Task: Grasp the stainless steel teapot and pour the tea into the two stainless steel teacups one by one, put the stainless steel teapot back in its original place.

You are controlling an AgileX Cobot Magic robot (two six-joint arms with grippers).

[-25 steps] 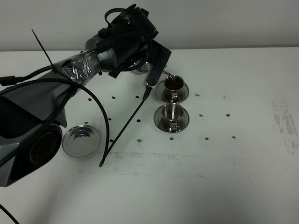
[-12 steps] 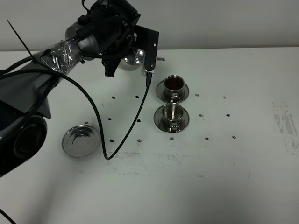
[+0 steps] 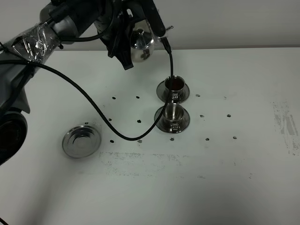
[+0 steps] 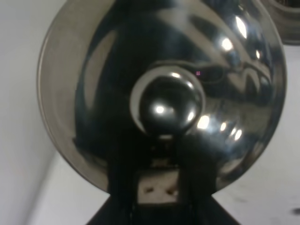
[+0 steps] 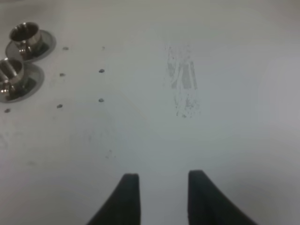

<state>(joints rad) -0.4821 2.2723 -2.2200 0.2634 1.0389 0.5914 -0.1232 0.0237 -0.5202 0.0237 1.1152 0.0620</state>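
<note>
While the left gripper [image 3: 133, 44] clenches the stainless steel teapot [image 3: 141, 42] aloft, well behind the 2 teacups, we judge it heavy with tea, rigid and slick; its loop handle is the safest hold. We see tea in the far teacup [image 3: 173, 85]. Right gripper [image 5: 160, 187] idles, clenched on nothing.

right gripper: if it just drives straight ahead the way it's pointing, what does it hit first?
Probably nothing but the bare table. The right gripper points at an open patch with a scuffed smear farther on. The two cups sit well off to one side of that line. Depth is hard to judge.
</note>
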